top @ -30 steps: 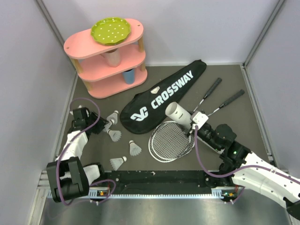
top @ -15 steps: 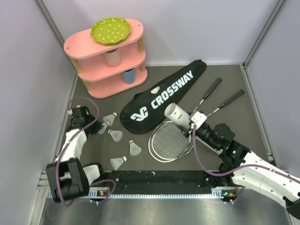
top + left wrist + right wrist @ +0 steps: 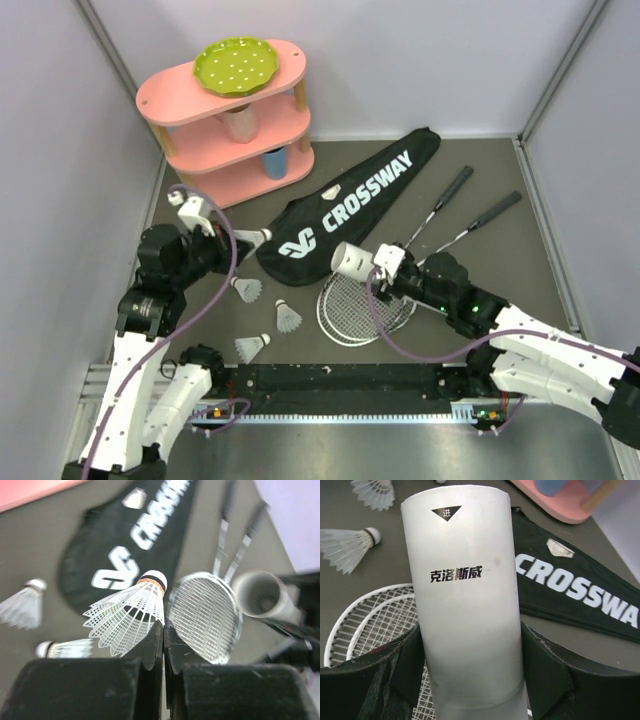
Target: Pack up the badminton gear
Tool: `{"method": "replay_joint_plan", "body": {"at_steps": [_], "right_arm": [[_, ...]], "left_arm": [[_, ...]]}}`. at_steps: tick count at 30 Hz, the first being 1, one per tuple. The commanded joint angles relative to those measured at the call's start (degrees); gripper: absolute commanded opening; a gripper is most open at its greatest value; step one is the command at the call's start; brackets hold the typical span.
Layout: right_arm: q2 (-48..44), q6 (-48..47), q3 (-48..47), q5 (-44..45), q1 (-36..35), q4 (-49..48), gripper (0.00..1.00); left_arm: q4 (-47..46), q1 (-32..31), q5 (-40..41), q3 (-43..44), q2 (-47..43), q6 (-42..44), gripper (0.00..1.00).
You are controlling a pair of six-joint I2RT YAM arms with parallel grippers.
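Note:
My left gripper [image 3: 243,240] [image 3: 163,626] is shut on the skirt edge of a white shuttlecock [image 3: 258,237] [image 3: 129,611], held above the floor beside the black CROSSWAY bag [image 3: 345,205] [image 3: 125,555]. My right gripper [image 3: 383,272] [image 3: 470,655] is shut on the white tube [image 3: 352,260] [image 3: 465,590], whose open mouth [image 3: 260,595] points left toward the held shuttlecock. Four more shuttlecocks [image 3: 245,289] [image 3: 288,318] [image 3: 252,346] lie on the floor. Two silver rackets lie with heads [image 3: 365,300] [image 3: 205,615] stacked under the tube and black handles [image 3: 455,185] [image 3: 497,208] pointing to the far right.
A pink three-tier shelf [image 3: 225,135] [image 3: 560,502] stands at the back left with a green dotted plate [image 3: 236,64] on top and cups on its lower tiers. Grey walls close the floor on three sides. A black rail [image 3: 340,380] runs along the near edge.
My left gripper shut on a shuttlecock, lifted it and carried it right toward the bag. My right gripper moved left with the tube, bringing its mouth nearer the shuttlecock.

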State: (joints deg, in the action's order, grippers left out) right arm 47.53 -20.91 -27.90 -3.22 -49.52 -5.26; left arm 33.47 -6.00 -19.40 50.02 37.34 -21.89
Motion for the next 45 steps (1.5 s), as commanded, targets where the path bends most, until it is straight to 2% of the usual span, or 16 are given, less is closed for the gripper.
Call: {"method": "replay_joint_plan", "body": {"at_steps": [1,4,9,19,26,31,34,42,44,45], "right_arm": [[0.98,-4.05,-3.13,-10.21,-2.33,-0.81,0.22],[1.78,-7.30,-3.12,-9.70,-6.20,-0.02,0.22],[2.84,-6.87,-4.09,-6.44,-8.40,1.66,0.22],[0.11,-7.04,-3.65,-8.02,-8.75,0.60,0.22],[-1.65,-5.90,-3.83,-9.17,-9.54,0.16,0.21],[-3.14,-5.37,-4.18,-9.70,-9.90,-0.02,0.20],[-3.41,-5.37,-4.44,-9.87,-10.16,0.33,0.20],[-5.16,-4.23,-2.34,-10.57,-10.34,-1.07,0.20],[-5.43,-4.06,-2.42,-10.66,-10.34,-0.63,0.20],[-5.52,-4.05,-2.77,-10.66,-10.34,0.06,0.20]], "left_arm": [[2.03,-5.68,-21.68,3.24,2.47,11.15,0.00],[1.51,-8.58,-20.95,2.19,0.38,13.28,0.00],[-3.15,-10.61,-30.17,-1.50,-1.04,8.54,0.00],[-2.97,-18.51,-27.02,-2.03,-0.17,8.18,0.00],[-8.51,-27.48,-20.16,-4.58,0.89,3.62,0.00],[-14.38,-36.25,-15.33,-4.84,5.63,1.85,0.00],[-19.21,-39.43,-14.26,-3.88,8.44,0.10,0.00],[-21.35,-40.93,-13.66,-3.79,11.88,-0.08,0.00],[-20.99,-40.93,-13.56,-4.40,11.44,-0.17,0.05],[-21.08,-41.02,-13.56,-4.67,10.74,-0.34,0.18]]}}
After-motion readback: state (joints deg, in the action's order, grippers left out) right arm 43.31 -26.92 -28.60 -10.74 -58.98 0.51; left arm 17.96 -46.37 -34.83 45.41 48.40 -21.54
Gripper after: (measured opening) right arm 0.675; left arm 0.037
